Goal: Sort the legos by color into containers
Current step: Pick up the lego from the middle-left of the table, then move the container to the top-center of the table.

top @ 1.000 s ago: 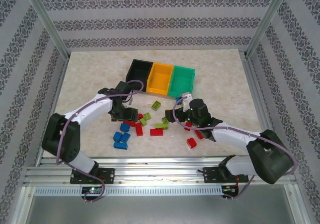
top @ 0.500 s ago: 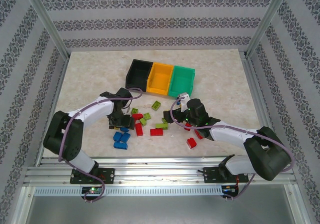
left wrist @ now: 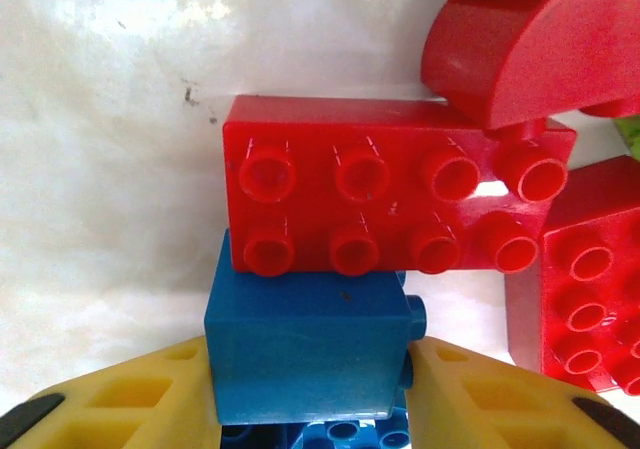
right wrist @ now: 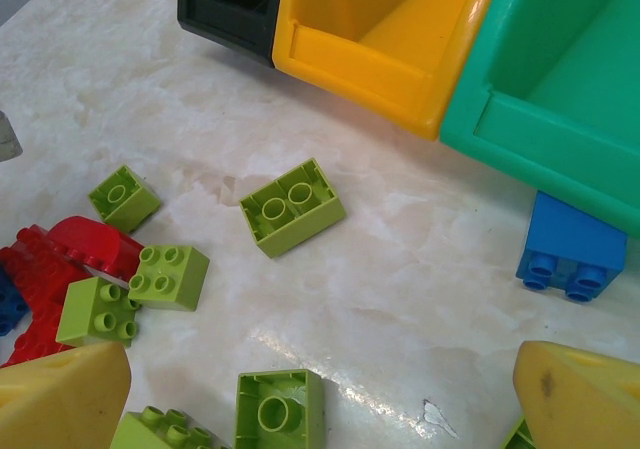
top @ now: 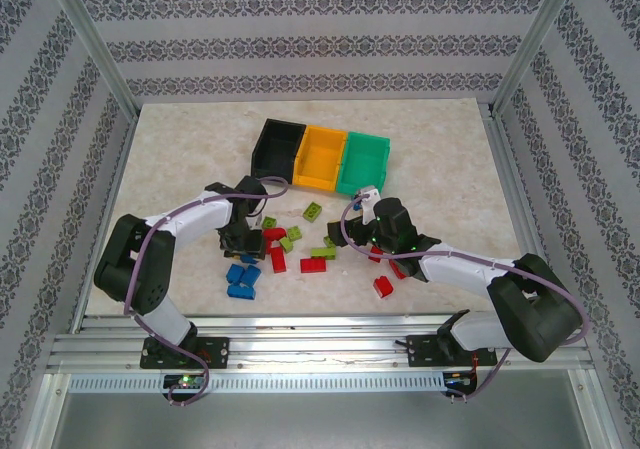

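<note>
The left arm has dropped from beside the black bin (top: pixel 272 147) into the heap of loose legos, while the right arm has stayed almost still. The left gripper (left wrist: pixel 310 361) now pinches a blue brick (left wrist: pixel 305 334) between its yellow fingers (left wrist: pixel 130 399), one pressed to each side. A long red brick (left wrist: pixel 390 199) lies on the blue brick's far edge, and a curved red piece (left wrist: pixel 540 49) rests on that red brick's corner. The right gripper (right wrist: pixel 320 394) hangs with its pincer spread wide over scattered lime green bricks (right wrist: pixel 293 207) on the marble-patterned table (top: pixel 450 169), gripping nothing. The three bins stand touching in a row at the middle of the table: black, then the orange-yellow bin (top: pixel 322 157), then the green bin (top: pixel 365 159). Another blue brick (right wrist: pixel 572 249) sits against the green bin's near wall. More blue bricks (top: pixel 242 274) lie clustered near the left arm.
</note>
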